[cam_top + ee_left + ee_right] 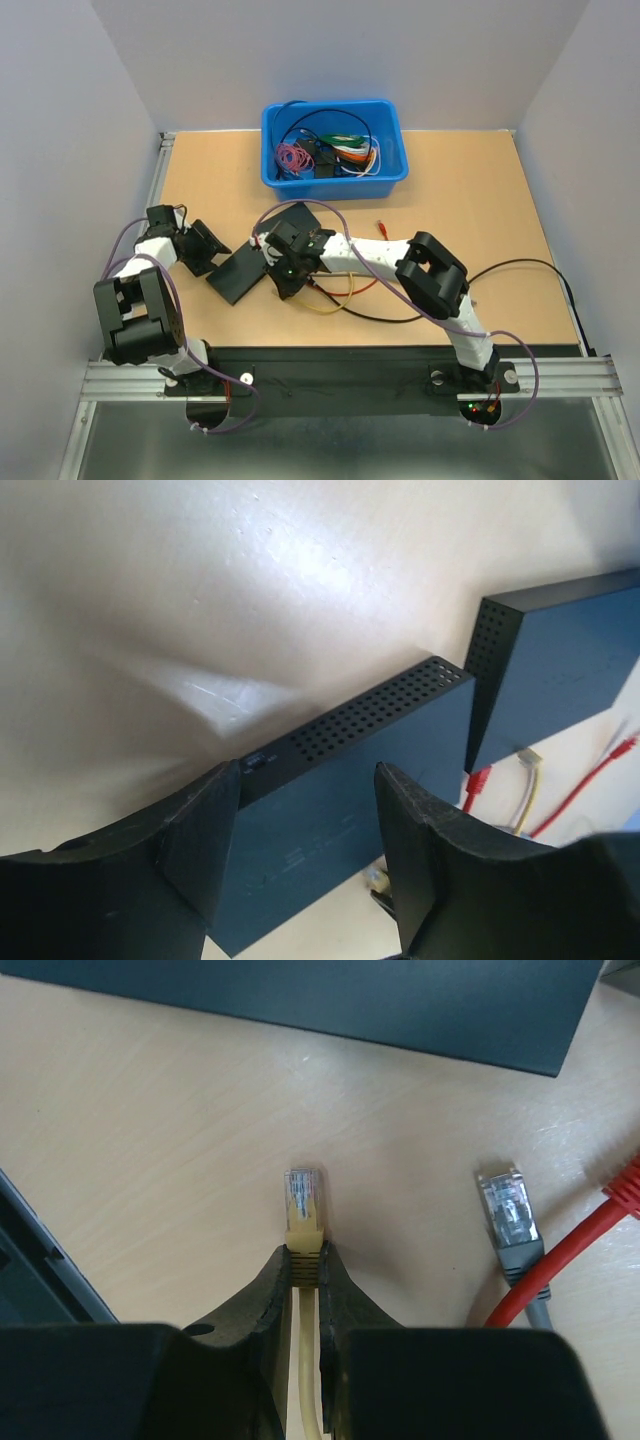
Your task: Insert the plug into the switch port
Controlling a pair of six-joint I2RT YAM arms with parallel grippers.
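1: Two arms on one wooden table [480, 210], biggest stuff first. Go.
2: Blue bin [335, 182] at the far edge, with a tangle of coloured cables inside. Then two flat black switches, near switch [330, 810] and far switch [570, 640]. Corners almost meet, perforated sides showing.
1: Left gripper [305, 780]?
2: Fingers spread, sitting over the near switch's top face at its vented end. Switch runs wider than the gap, so nothing is grasped. Can't tell if it touches.
1: Right gripper [303, 1260]?
2: Clenched on the boot of the yellow plug [303, 1198]. Clear tip sticks out past the fingertips, and the yellow cable [303, 1370] runs back between the fingers.
1: Plug versus switch?
2: Over bare table, aimed at a dark switch edge along the top of the right wrist view, with wood showing between them. Not in a port. Can't tell which switch that is, and its ports are hidden from there.
1: Small stuff?
2: Grey plug [510, 1210] lies flat to the right of the yellow one, apart from it. Red cable [580, 1245] runs beside its boot.
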